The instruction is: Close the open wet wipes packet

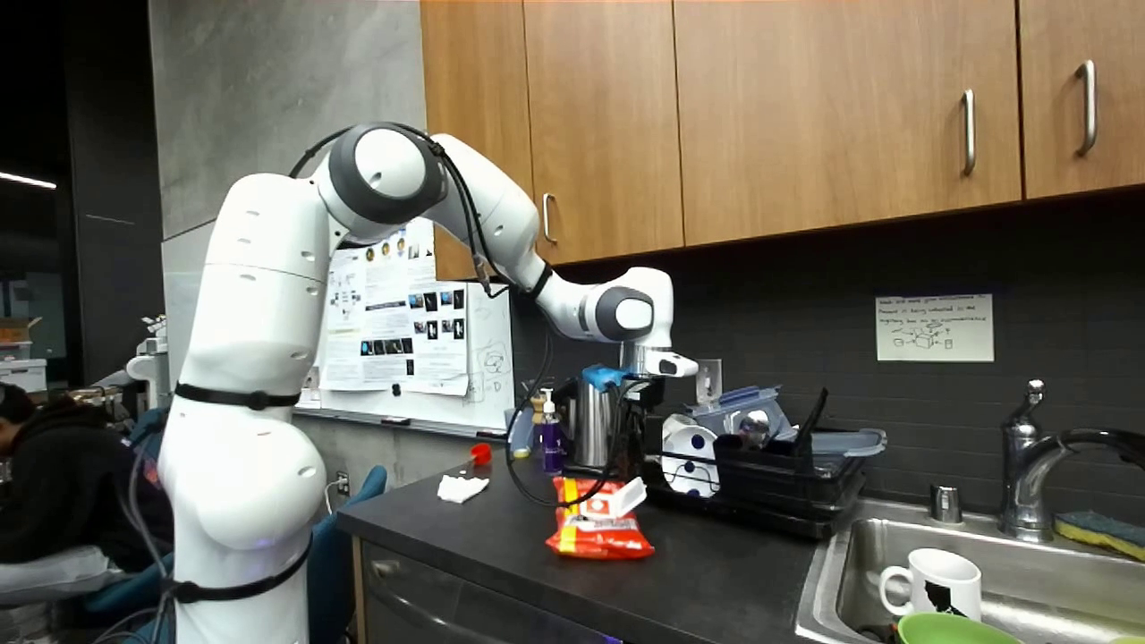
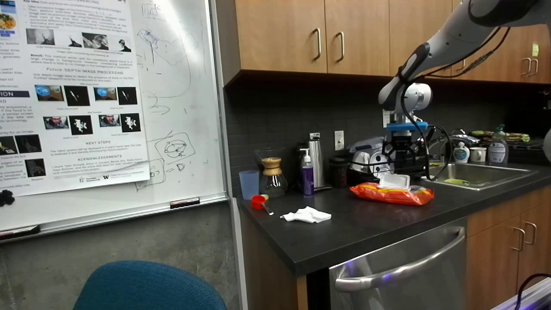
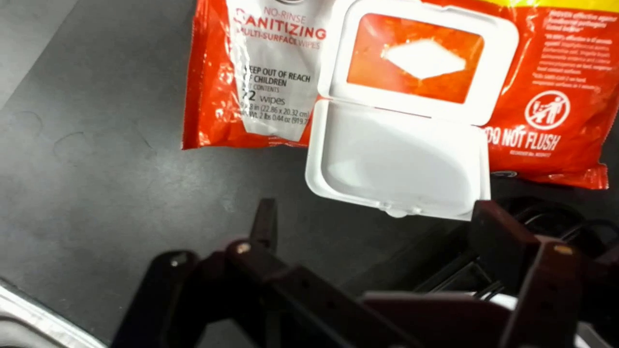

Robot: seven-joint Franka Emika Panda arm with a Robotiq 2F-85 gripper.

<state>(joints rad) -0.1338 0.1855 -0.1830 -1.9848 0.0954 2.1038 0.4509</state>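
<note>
In an exterior view the cupboards look bright and warm, but the wall under them is in deep shadow. The upper left is almost black, with one thin white light glowing there. In an exterior view a big streak of glare shines near the top of the whiteboard, and the smallest words on the poster look fuzzy. Purple glints sit on the dishwasher handle. In the wrist view the packet is bright and shiny, with white sparkles on its crinkly plastic, and the counter has a pale, soft shine. The gripper there is very dark and blurry.
</note>
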